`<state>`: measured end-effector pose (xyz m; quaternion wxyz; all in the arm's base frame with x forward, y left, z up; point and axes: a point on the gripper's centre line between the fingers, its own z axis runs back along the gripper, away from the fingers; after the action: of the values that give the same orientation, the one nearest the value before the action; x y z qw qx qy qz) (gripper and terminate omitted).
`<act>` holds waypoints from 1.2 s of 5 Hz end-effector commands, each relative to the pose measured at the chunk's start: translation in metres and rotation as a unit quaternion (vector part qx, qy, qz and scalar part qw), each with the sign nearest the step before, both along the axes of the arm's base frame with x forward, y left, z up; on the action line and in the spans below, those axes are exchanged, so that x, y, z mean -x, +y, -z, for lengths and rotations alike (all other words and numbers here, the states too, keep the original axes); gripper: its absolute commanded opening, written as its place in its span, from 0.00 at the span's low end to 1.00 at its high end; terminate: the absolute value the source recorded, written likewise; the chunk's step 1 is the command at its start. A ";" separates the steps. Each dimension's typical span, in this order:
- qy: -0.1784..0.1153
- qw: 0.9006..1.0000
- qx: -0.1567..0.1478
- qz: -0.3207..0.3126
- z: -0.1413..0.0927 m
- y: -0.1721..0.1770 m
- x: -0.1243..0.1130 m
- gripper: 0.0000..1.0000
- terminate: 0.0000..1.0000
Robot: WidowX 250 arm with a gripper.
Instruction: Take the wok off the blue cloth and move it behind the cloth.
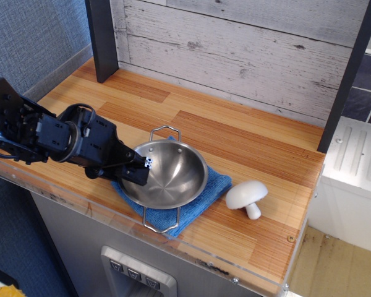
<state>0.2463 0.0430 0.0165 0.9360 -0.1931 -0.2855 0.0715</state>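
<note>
On the wood counter (235, 133), from left to right:
Arm (43, 133): black, reaching in low from the left edge, cables showing along its body.
Gripper (141, 168): at the wok's left rim, with one finger (142, 162) reaching over the rim into the bowl; whether the jaws are clamped on the rim or merely beside it cannot be told.
Wok (168, 173): shiny steel, sitting on the cloth and covering most of it; one wire handle points to the back wall, the other to the front edge of the counter.
Cloth (213, 185): blue, lying flat under the wok, showing mainly at its right side and front corner.
Mushroom (246, 195): white, tilted, just beside the cloth's right edge, and apart from the wok.
Back: a grey plank wall (235, 43), with a dark post (102, 37) at its left end.
</note>
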 end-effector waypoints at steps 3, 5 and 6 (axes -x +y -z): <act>-0.036 0.999 -0.025 -0.018 -0.034 0.011 -0.003 0.00 0.00; -0.059 0.996 -0.019 -0.058 -0.061 0.022 -0.008 0.00 0.00; -0.075 0.995 -0.003 -0.063 -0.076 0.012 -0.022 0.00 0.00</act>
<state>0.2658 0.0520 0.0805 0.9113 -0.1868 -0.3456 0.1231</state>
